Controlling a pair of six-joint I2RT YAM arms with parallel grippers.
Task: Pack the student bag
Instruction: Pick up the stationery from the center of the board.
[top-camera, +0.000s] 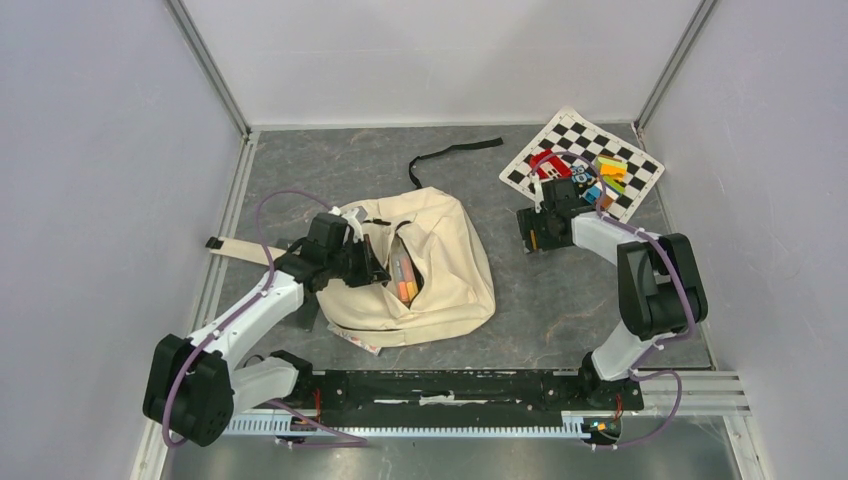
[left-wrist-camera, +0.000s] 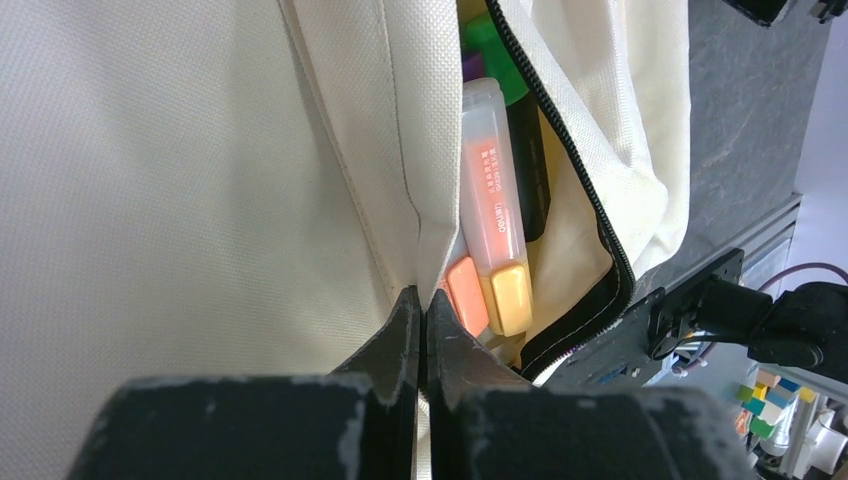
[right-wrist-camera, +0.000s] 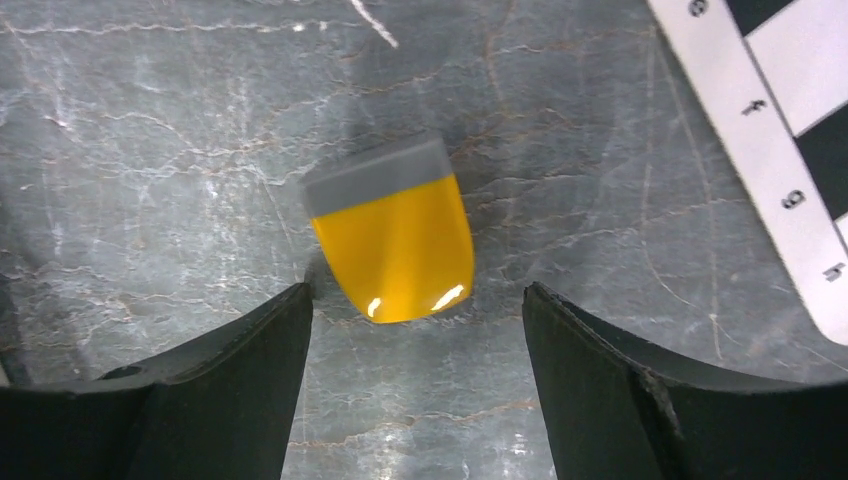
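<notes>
Our left claw (left-wrist-camera: 422, 303) pinches the bag (top-camera: 455, 255) (its mouth gapes). Right of the bag, our right claw (right-wrist-camera: 415, 295) is spread near a yellow block (right-wrist-camera: 395, 245); a crooked squeeze could pop it away.

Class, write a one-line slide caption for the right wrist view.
Open right gripper frames a blurred yellow, grey-capped item; grey marbled table beneath, checkerboard edge at right.

Grey marbled tabletop (right-wrist-camera: 150, 130), small glossy yellow rounded block with a grey band across its far end (right-wrist-camera: 390, 240), slightly blurred, lying just beyond the black fingertips of the right gripper (right-wrist-camera: 418, 300), jaws spread wide and not closed on it, white printed sheet with black squares (right-wrist-camera: 770, 150) at upper right.
</notes>
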